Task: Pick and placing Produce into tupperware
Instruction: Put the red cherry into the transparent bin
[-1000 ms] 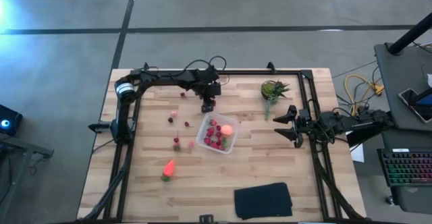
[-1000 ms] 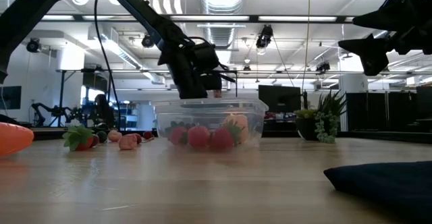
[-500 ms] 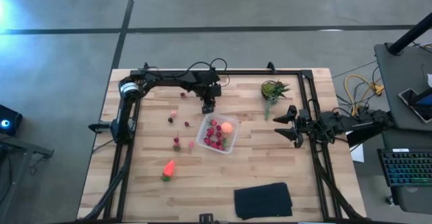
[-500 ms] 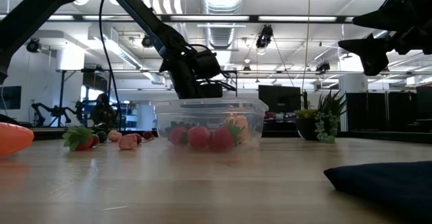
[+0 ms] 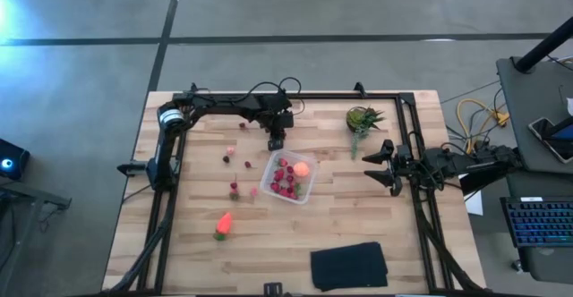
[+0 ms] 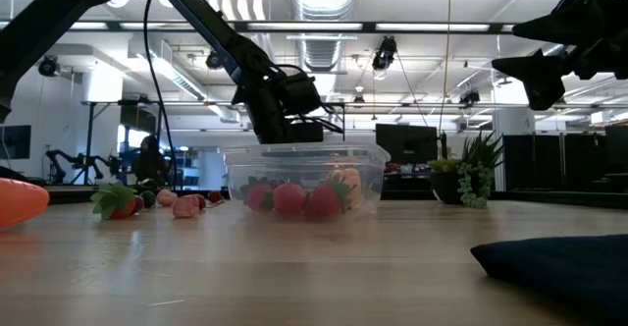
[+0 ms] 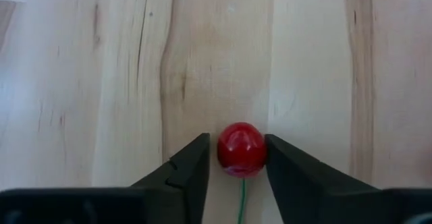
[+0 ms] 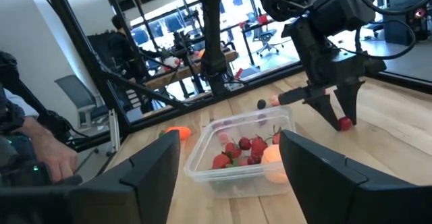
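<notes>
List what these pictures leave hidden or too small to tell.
- High view: the red cherry is hidden under the left gripper.
- Left wrist view: the cherry's green stem runs off the picture's edge.
- Low view: the tupperware hides the left gripper's fingers.
- High view: the loose berries are too small to identify.

The left tool [image 5: 276, 141] has shifted slightly since a second ago — in the high view it still sits near the tupperware's [image 5: 288, 177] 11 o'clock corner, and it is now a little lower over the table [image 5: 394, 234]. Its fingers [image 7: 182, 177] have drawn in since then — the left wrist view shows them pressed against either side of a small red cherry [image 7: 241, 149] resting on the wood.
</notes>
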Available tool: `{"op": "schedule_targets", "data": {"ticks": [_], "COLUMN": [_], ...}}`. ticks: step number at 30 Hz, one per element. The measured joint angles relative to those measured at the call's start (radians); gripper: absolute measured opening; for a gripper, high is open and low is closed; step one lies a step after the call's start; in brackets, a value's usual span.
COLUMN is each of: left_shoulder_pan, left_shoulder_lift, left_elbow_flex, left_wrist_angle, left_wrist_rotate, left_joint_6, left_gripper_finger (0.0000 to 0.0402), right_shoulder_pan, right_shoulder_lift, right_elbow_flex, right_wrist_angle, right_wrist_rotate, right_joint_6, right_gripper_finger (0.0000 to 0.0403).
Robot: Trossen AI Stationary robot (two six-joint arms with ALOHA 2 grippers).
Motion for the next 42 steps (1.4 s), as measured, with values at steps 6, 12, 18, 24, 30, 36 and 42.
{"op": "schedule_targets", "data": {"ticks": [6,12,18,24,30,36,42], "left_shoulder_pan": [0.0,0.0,-0.012,-0.08,-0.228,-0.369,-0.429], "left_shoulder_lift": [-0.002,-0.019,-0.113,-0.271,-0.363,-0.326,-0.283], "left_elbow_flex": [0.0,0.008,0.048,0.037,0.0,-0.015,-0.016], "left_wrist_angle": [0.001,-0.031,-0.089,-0.151,-0.176,-0.171,-0.157], "left_wrist_rotate": [-0.039,-0.053,-0.052,-0.017,0.009,-0.165,-0.242], "left_joint_6": [0.0,-0.001,-0.002,-0.131,-0.268,-0.359,-0.441], "left_gripper_finger": [0.0079,0.0073,0.0074,0.0075,0.0075,0.0076,0.0127], "right_shoulder_pan": [0.0,0.0,0.0,0.0,0.0,0.0,0.0], "right_shoulder_lift": [0.0,0.0,0.0,0.001,0.001,0.0,0.0], "right_elbow_flex": [0.0,0.0,0.0,0.0,0.0,0.0,0.0], "right_wrist_angle": [0.0,0.0,0.0,0.0,-0.001,-0.001,-0.001], "right_wrist_rotate": [0.0,0.0,0.0,0.0,0.0,0.0,0.0], "right_joint_6": [0.0,0.0,0.0,0.0,0.0,0.0,0.0], "right_gripper_finger": [0.0244,0.0243,0.0246,0.0242,0.0247,0.0243,0.0246]}}
